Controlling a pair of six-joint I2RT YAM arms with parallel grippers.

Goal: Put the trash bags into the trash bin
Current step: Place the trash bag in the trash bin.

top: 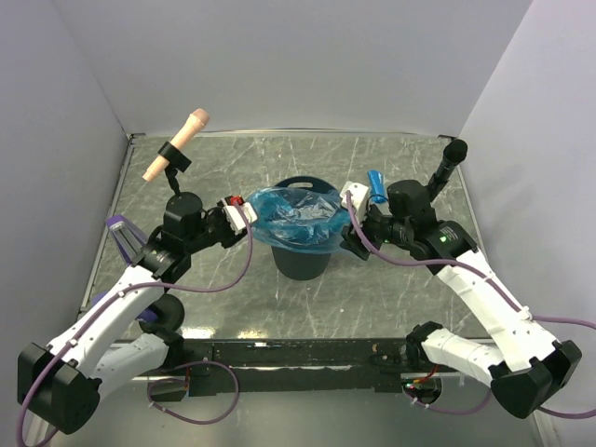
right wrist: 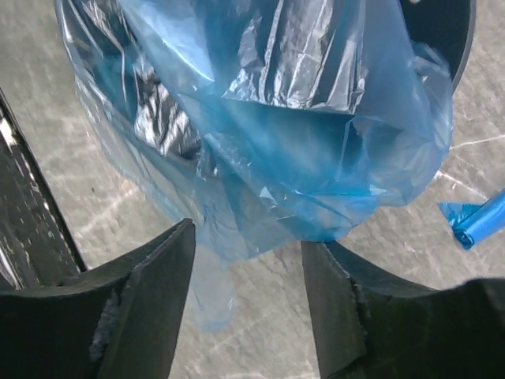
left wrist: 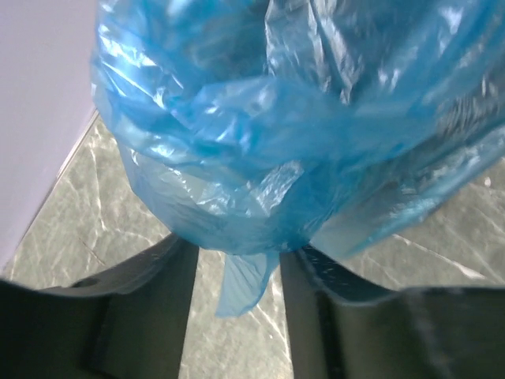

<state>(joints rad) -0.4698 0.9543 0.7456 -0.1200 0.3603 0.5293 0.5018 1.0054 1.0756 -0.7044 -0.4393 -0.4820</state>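
Note:
A crinkled translucent blue trash bag lies bunched over the mouth of the dark round trash bin at the table's middle. My left gripper is at the bin's left rim and my right gripper at its right rim. In the left wrist view the bag fills the top, and a loose flap hangs between the open fingers without being pinched. In the right wrist view the bag sits just beyond the open fingers, with the bin rim behind it. A small blue roll lies on the table to the right.
A pink microphone on a black stand rises at the back left. A black microphone stands at the back right. White walls close in the grey marbled table on three sides. Purple cables run along both arms.

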